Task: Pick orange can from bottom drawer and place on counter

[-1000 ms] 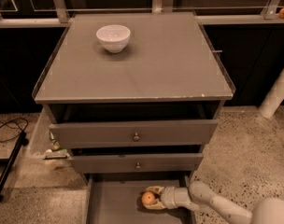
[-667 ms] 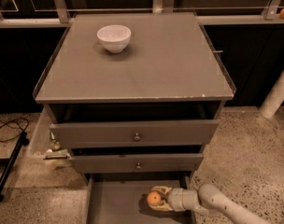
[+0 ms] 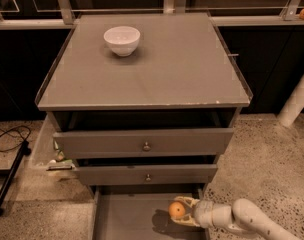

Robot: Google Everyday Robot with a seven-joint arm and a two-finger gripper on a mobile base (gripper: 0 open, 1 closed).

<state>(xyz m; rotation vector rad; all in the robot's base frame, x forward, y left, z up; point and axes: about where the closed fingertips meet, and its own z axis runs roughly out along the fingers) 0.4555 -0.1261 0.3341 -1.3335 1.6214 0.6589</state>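
The orange can (image 3: 176, 210), a small round orange ball, sits between the fingers of my gripper (image 3: 181, 210), which is shut on it. It hangs just above the floor of the open bottom drawer (image 3: 126, 219), at the drawer's right side, and casts a shadow below. My white arm (image 3: 242, 219) reaches in from the lower right. The counter (image 3: 157, 69) is the cabinet's flat grey top, above the two upper drawers.
A white bowl (image 3: 122, 39) stands on the counter at the back left. The two upper drawers (image 3: 144, 144) stick out slightly above the can. A black cable (image 3: 9, 136) and a stand lie on the floor at left. A white post (image 3: 297, 101) stands at right.
My gripper has closed on the orange can and lifted it a little off the drawer floor, shifting slightly right. The arm has risen.
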